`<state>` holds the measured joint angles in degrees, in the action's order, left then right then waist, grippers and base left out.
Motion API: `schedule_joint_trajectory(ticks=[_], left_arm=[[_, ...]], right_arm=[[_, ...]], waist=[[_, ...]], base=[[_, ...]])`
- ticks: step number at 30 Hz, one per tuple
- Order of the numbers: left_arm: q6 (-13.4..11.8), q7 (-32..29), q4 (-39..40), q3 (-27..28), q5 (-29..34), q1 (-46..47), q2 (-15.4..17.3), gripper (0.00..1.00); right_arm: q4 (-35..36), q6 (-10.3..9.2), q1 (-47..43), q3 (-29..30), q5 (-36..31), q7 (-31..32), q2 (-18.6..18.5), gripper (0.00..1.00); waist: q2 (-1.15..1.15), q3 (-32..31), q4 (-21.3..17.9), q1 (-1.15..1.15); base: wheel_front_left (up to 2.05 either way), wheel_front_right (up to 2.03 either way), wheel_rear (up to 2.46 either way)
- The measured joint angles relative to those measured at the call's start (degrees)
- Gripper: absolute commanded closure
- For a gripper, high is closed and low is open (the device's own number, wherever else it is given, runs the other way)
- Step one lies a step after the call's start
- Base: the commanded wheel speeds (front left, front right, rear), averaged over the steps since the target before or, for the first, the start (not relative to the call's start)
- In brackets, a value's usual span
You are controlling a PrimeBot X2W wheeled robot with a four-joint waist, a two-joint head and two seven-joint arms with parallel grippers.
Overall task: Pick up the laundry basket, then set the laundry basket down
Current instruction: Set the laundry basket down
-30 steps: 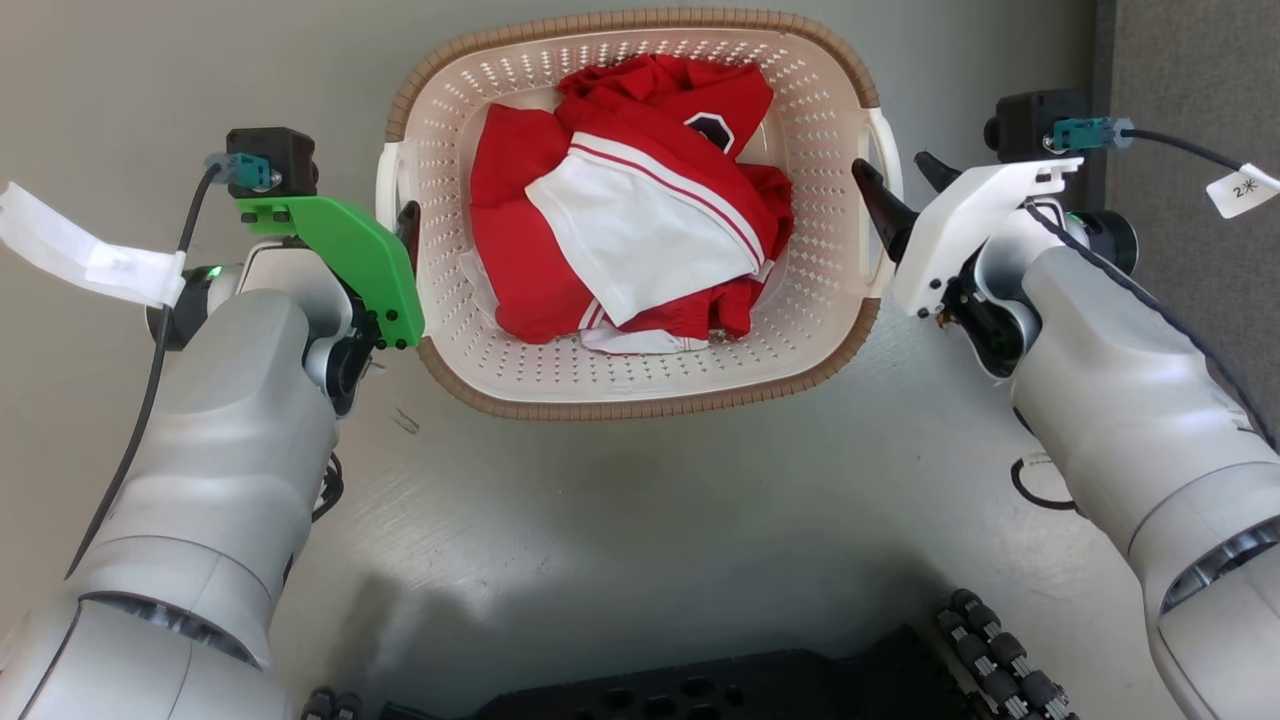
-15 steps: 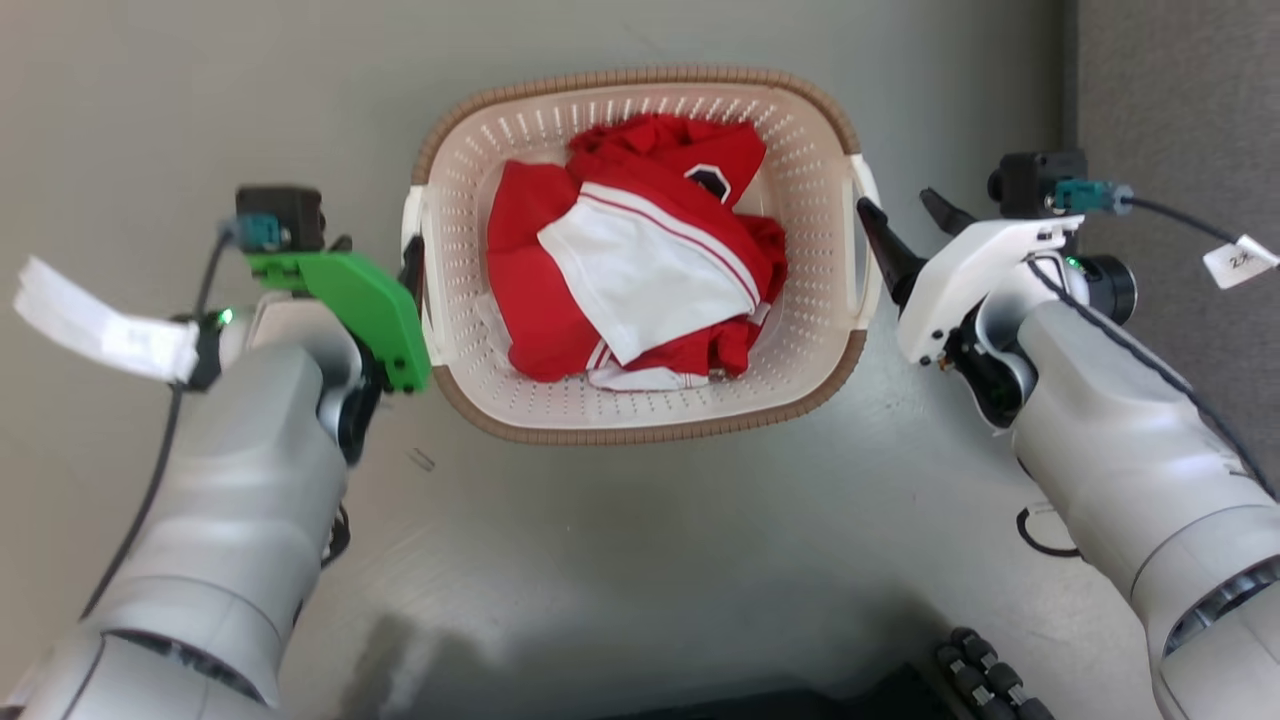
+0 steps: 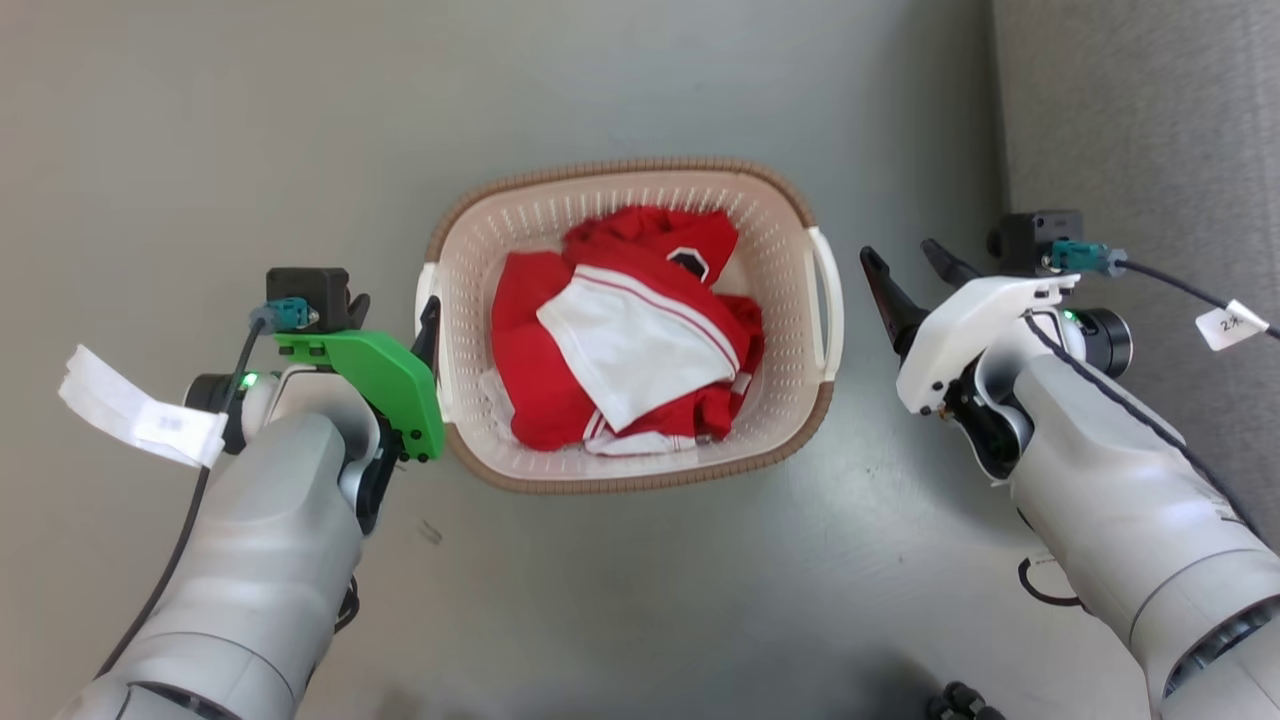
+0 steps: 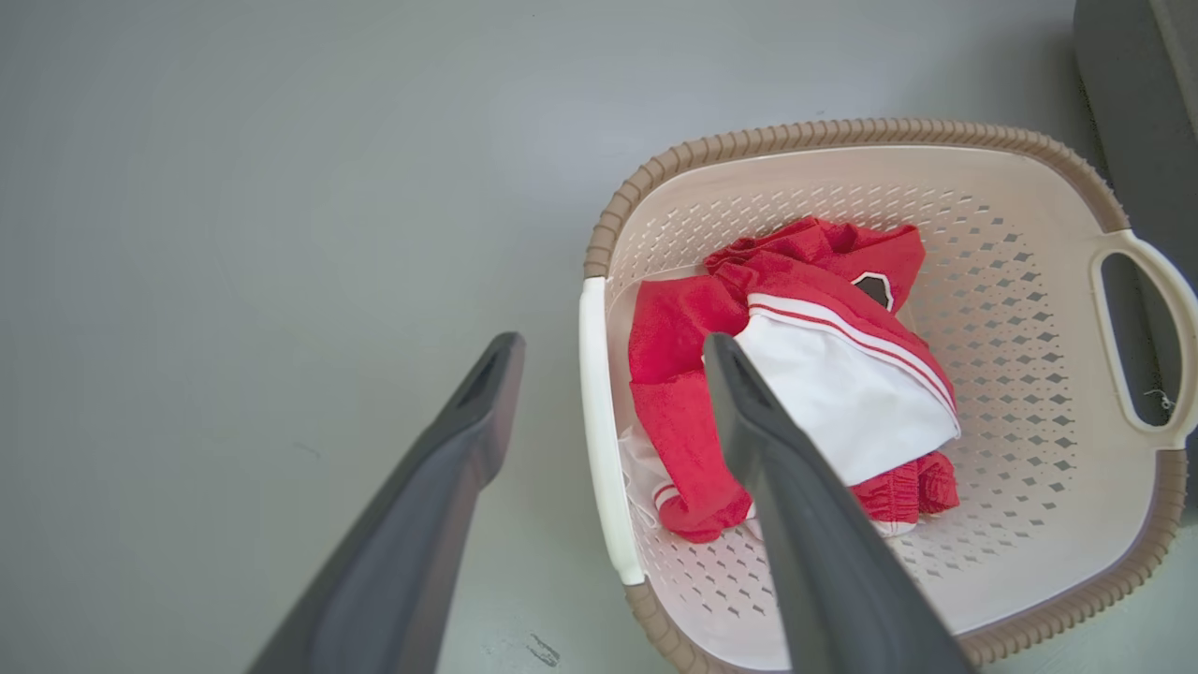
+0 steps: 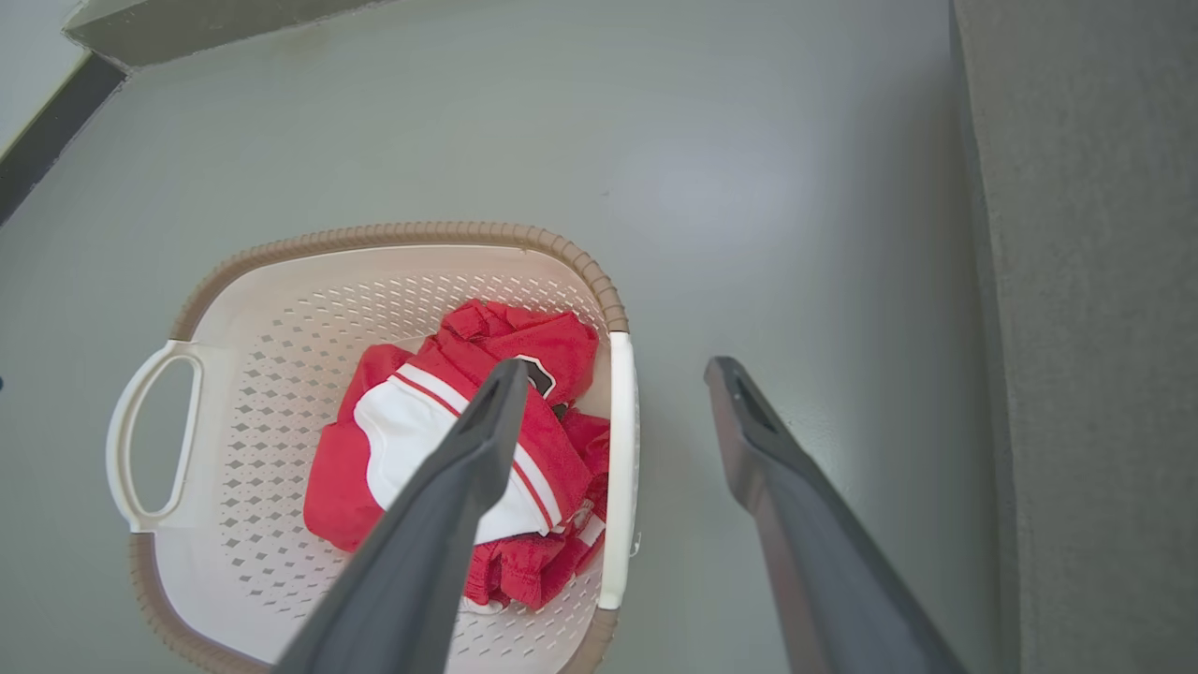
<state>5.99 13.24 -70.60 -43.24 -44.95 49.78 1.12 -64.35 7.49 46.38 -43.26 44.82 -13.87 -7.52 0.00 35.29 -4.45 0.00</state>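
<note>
Head view: left gripper (image 3: 394, 308) and right gripper (image 3: 899, 250), jaws apart, flank the floor-standing laundry basket (image 3: 620, 485) at its handles (image 3: 830, 300), rising away after letting it go.

Red clothing (image 3: 525, 400) bunched in a heap. A white panel (image 3: 630, 365) with red-and-white stripe trim lies over the top of it. Small black hexagon badge (image 3: 690, 262), white outline, on the far fold. Floor (image 3: 250, 130) is smooth grey-green and glossy, with soft glare patches. One small dark scuff (image 3: 430, 532) on it, lower left in head view. A rougher grey textured surface (image 3: 1130, 120) runs along the right edge. Right wrist view: dark strip (image 5: 47, 112) in the upper left corner, paler surface beyond it.
</note>
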Motion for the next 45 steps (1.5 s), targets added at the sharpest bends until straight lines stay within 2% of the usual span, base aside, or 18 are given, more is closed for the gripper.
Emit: schedule_joint_trajectory(ticks=[10,15,17,25,33,45], left_arm=[[-1.0,1.0,2.8,-0.1,0.4,-2.5,0.0,0.0],[-2.0,1.0,4.7,1.0,0.4,-4.2,0.1,0.0],[-3.3,1.0,8.0,2.5,0.5,-4.5,0.8,0.0],[-6.3,1.0,15.5,5.3,2.8,-6.4,3.6,0.0],[-10.2,1.0,25.1,8.2,6.0,-12.2,5.9,0.0],[-12.0,1.2,37.1,11.0,9.4,-21.9,7.8,0.0]], right_arm=[[1.7,-0.62,-2.9,1.6,-0.4,-0.5,-0.2,0.0],[5.9,-2.16,-3.6,4.1,-1.0,-0.5,-1.6,0.0],[7.9,-3.01,-4.8,5.3,-1.9,-0.5,-2.1,0.0],[11.5,-4.16,-9.1,6.7,-3.7,-0.5,-3.0,0.0],[18.3,-6.68,-12.5,9.0,-7.1,-0.5,-3.6,0.0],[27.3,-10.44,-18.4,11.7,-11.1,-0.5,-5.1,0.0]], waist=[[0.0,-6.5,-0.8,0.0],[0.0,-9.7,-1.1,0.0],[0.0,-11.6,-1.3,0.0],[0.0,-15.9,-1.6,0.0],[0.0,-21.0,-1.8,0.0],[0.0,-26.9,-2.1,0.0]], base=[[0.0,0.0,0.0],[0.0,0.0,0.0],[0.0,0.0,0.0],[0.0,0.0,0.0],[0.0,0.0,0.0],[0.0,0.0,0.0]])
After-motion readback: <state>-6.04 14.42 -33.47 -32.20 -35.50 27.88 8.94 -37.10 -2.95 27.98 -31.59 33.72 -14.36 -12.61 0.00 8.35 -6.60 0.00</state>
